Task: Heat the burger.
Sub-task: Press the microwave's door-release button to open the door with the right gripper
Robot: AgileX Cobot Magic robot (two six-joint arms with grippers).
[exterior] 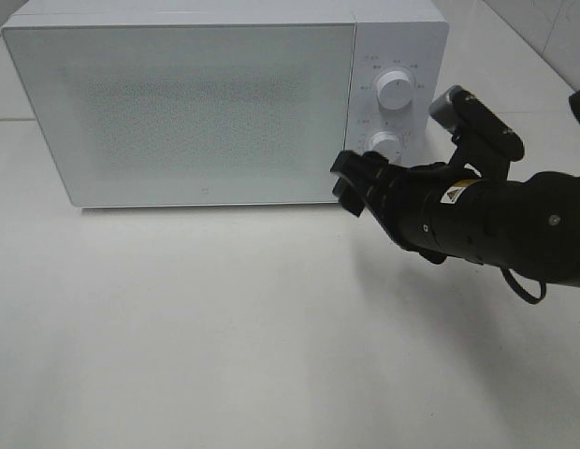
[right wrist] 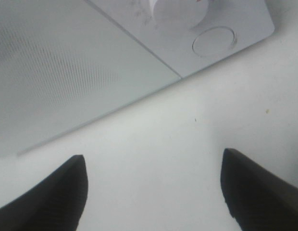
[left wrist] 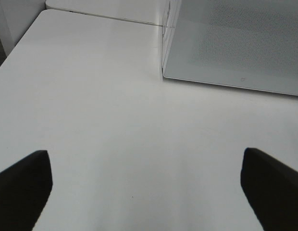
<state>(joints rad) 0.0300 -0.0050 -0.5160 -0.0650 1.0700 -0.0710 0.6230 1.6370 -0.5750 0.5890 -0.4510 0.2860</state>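
1. Right gripper [exterior: 347,185] released, jaws apart, nothing between; shut microwave [exterior: 224,103] door's corner just ahead of its fingertips.
2. Left gripper [left wrist: 146,190], seen only in its wrist view, released above table [left wrist: 91,96].
3. Burger: location cannot be told in any of 3 views.

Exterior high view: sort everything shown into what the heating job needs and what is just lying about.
For the job:
- microwave, shut
- upper knob
- lower knob
- right pincer, open, at the microwave's lower right corner
(the burger is not in view)

Lying about:
- nothing loose visible, only the white table
(the left pincer is not in view)
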